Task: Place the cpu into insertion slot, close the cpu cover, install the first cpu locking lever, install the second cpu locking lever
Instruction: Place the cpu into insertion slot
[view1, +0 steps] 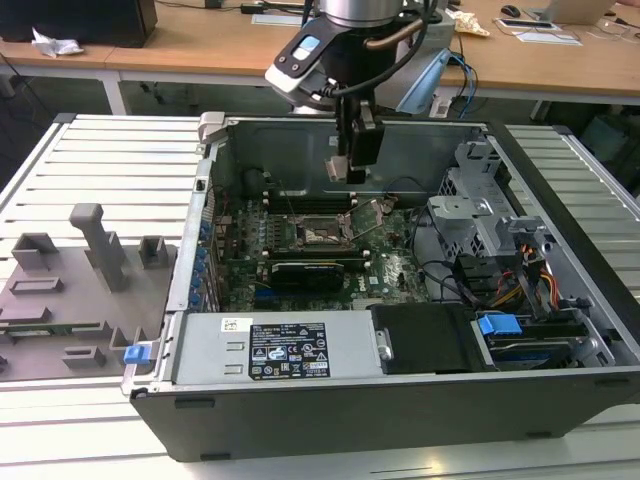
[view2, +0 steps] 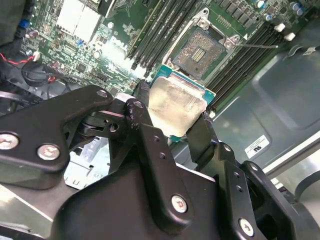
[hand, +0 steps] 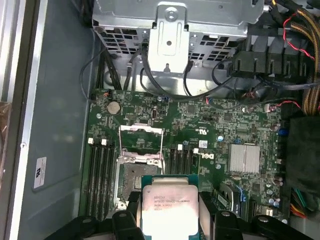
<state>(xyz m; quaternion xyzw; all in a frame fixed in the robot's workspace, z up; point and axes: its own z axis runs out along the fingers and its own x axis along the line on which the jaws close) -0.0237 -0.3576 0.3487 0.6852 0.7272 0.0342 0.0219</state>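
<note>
My gripper (view1: 350, 172) hangs inside the open computer case, above the motherboard (view1: 385, 265), shut on the cpu. In both wrist views the cpu (view2: 175, 105) (hand: 167, 207) is a flat square chip with a pale metal top, pinched at two opposite edges by black fingers (view2: 142, 120) (hand: 131, 212). It is held in the air, tilted in the second wrist view, well above the bare insertion slot (view2: 202, 50) (hand: 131, 177) (view1: 325, 235). The cpu cover (hand: 142, 128) is swung open past the slot. A thin locking lever (view2: 260, 46) sticks out beside the slot.
Memory slots (hand: 100, 175) flank the socket on both sides. A silver heatsink (hand: 244, 157) sits on the board. A drive cage (view1: 470, 215) with cables, a grey power supply (view1: 285, 350) and the case walls (view1: 200, 220) surround the board. Grey fixtures (view1: 95, 250) stand on the table at the exterior view's left.
</note>
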